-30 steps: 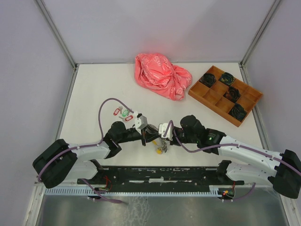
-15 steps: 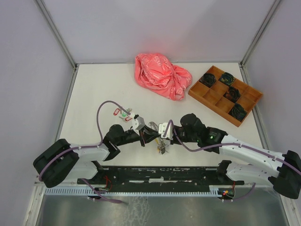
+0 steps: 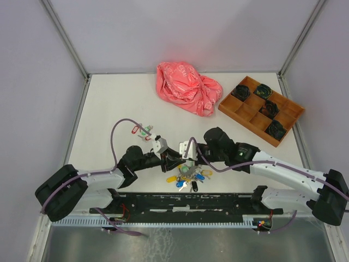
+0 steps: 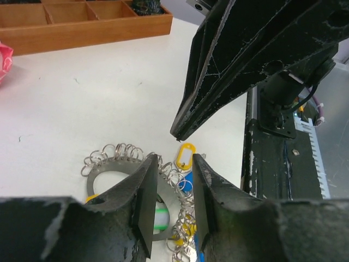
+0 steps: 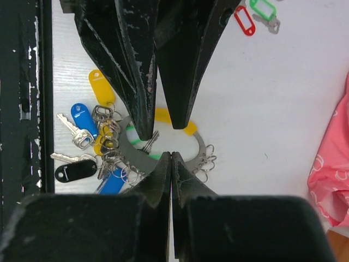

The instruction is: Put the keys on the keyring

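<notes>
Keyring (image 5: 200,146) lies flat beneath left tool (image 4: 173,164) and right tool (image 5: 170,158), tip-to-tip.

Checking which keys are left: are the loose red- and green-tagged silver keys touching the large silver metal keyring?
Apart. The right wrist view shows bare white table between the red- and green-tagged keys and the large silver keyring.

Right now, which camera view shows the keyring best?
The right wrist view: it looks down on the keyring, showing much of its silver loop with a yellow section, a green tag inside it and the keys bunched at its left. The left wrist view catches only a silver arc low in the frame; top external shows just a small, crowded cluster.
</notes>
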Motion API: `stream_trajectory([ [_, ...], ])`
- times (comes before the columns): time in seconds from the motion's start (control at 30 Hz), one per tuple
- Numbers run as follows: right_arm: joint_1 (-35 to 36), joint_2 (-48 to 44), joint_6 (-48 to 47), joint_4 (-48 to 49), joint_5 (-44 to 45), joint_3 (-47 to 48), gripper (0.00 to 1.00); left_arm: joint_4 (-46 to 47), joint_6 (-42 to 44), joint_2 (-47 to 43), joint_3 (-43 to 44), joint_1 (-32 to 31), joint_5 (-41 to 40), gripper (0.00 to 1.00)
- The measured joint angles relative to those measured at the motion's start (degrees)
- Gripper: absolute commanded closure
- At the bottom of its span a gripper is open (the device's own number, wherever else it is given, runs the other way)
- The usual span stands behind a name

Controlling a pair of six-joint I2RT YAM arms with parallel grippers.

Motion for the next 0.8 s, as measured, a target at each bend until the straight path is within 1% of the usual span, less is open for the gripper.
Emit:
stream_trajectory([
  [0.1,0.0,1.8,1.4,-0.5,1.1,0.4,0.99,-3.1,0.4,-0.9,0.0,0.0,-1.3,0.57],
  [0.13,0.0,2.4,2.5,-0.6,1.9,0.4,0.97,-4.0,0.4,-1.3,0.0,0.0,-2.0,0.54],
  [0.17,0.0,2.6,3.4,-0.7,2.6,0.4,0.93,-5.3,0.4,-1.9,0.0,0.0,-3.1,0.5],
  [0.2,0.0,2.9,5.1,-0.7,4.0,0.4,0.86,-6.5,0.4,-2.7,0.0,0.0,-4.4,0.47],
  [0.3,-0.2,3.0,9.9,-0.8,8.5,0.4,0.73,-10.4,0.1,-5.7,0.0,0.0,-9.9,0.37],
  [0.43,-2.5,3.7,17.0,-1.2,14.4,0.4,0.6,-15.7,-1.5,-10.1,0.0,0.2,-18.0,0.26],
  [0.57,-9.6,5.3,25.6,-2.3,17.9,0.5,0.41,-21.7,-4.3,-14.9,0.0,1.3,-27.7,0.16],
  [0.63,-13.6,5.5,29.7,-2.6,18.8,0.5,0.28,-25.2,-6.0,-17.4,0.0,2.3,-31.2,0.1],
  [0.77,-19.7,5.0,37.3,-4.6,22.1,0.5,0.04,-36.0,-10.9,-25.0,0.2,4.6,-40.3,0.0],
  [0.8,-20.5,4.7,38.9,-5.2,23.0,0.5,0.01,-38.7,-12.0,-27.0,0.3,5.0,-41.9,0.01],
])
